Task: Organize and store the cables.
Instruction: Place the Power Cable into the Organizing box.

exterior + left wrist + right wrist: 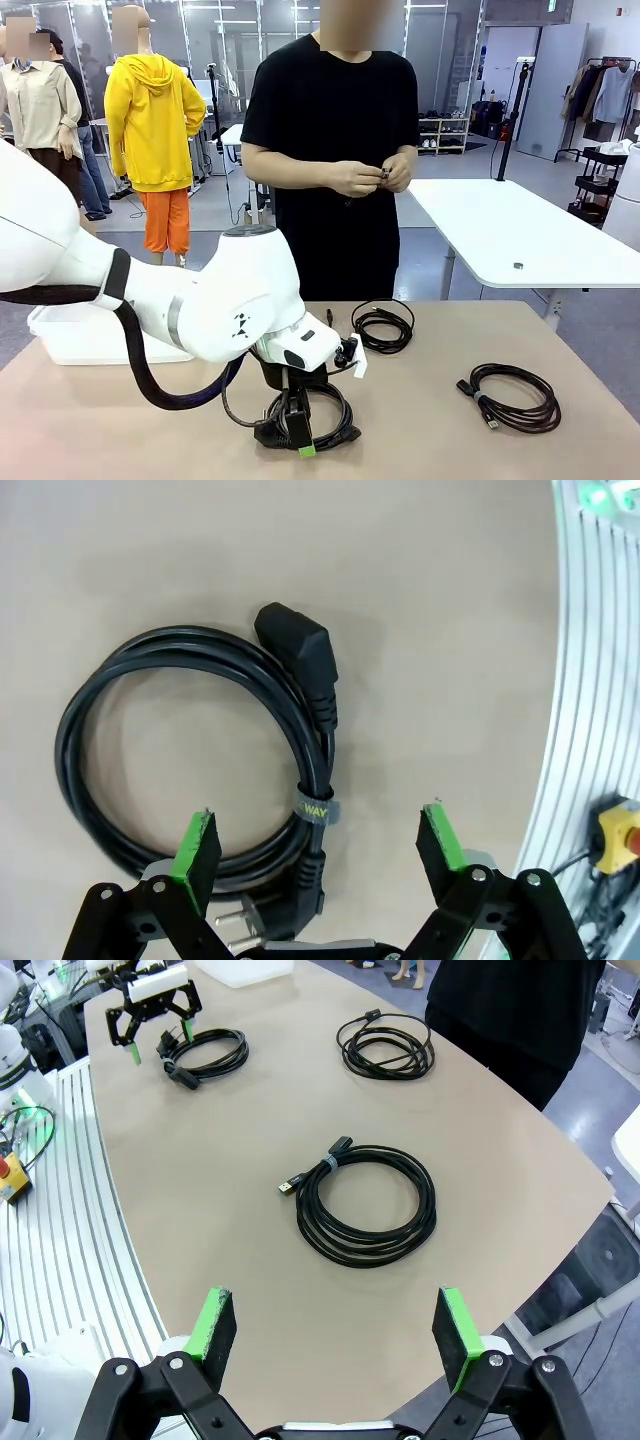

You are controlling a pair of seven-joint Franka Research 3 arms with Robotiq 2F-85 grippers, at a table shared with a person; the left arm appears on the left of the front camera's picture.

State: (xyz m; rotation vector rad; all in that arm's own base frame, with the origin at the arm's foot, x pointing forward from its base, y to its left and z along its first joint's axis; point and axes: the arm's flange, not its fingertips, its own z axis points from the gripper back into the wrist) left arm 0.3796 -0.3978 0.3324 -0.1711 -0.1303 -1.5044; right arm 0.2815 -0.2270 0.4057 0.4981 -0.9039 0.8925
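Observation:
Three black cable coils lie on the tan table point(420, 440). My left gripper point(300, 432) hangs open just above the thick power cord coil point(335, 405) at the front middle. In the left wrist view its green pads point(200, 845) straddle the strapped side of that coil point(190, 745), with the plug below. A thin coil point(383, 327) lies farther back, and a third coil point(512, 397) lies at the right. My right gripper point(335, 1328) stands open short of the third coil point(365, 1205), with the thin coil point(385, 1045), the power cord point(205, 1055) and the left gripper point(160, 1040) beyond.
A white bin point(90, 335) stands at the table's left, behind my left arm. A person in black point(330, 130) stands at the far edge, hands together on something small. An emergency-stop button point(615, 825) sits beyond the table's near edge.

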